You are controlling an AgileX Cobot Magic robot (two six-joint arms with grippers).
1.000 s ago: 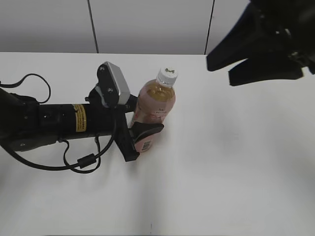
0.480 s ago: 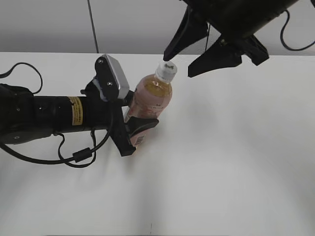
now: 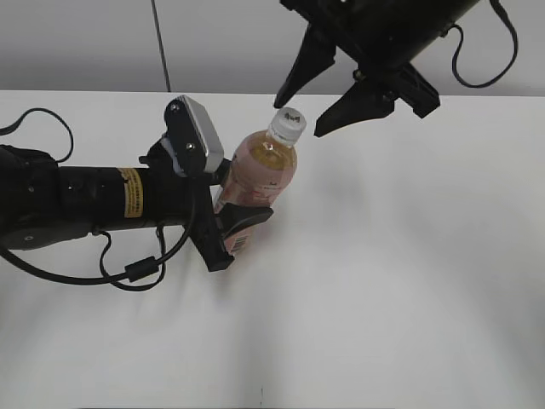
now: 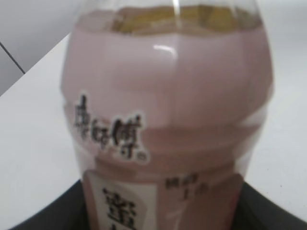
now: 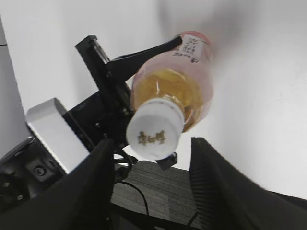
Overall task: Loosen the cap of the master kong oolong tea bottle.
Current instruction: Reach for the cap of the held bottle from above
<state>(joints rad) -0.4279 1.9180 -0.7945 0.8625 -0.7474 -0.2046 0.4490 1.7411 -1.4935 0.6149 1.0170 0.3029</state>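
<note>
The master kong oolong tea bottle (image 3: 261,175) leans to the right in my left gripper, amber tea above a pink label. It fills the left wrist view (image 4: 168,120) and shows from above in the right wrist view (image 5: 184,81). My left gripper (image 3: 232,223) is shut on the bottle's lower body. The white cap (image 3: 288,124) with small print tops the bottle and shows in the right wrist view (image 5: 155,130). My right gripper (image 3: 300,104) is open, hovering just above the cap, its fingers (image 5: 151,172) spread to either side without touching.
The white table (image 3: 392,281) stretches bare to the right and front of the bottle. A grey panelled wall (image 3: 238,43) rises behind the table's far edge. The left arm and its cable (image 3: 85,213) lie across the left side.
The right arm has swung in from the upper right and come down over the cap with open fingers. The left gripper and bottle shifted slightly left, then held still.
</note>
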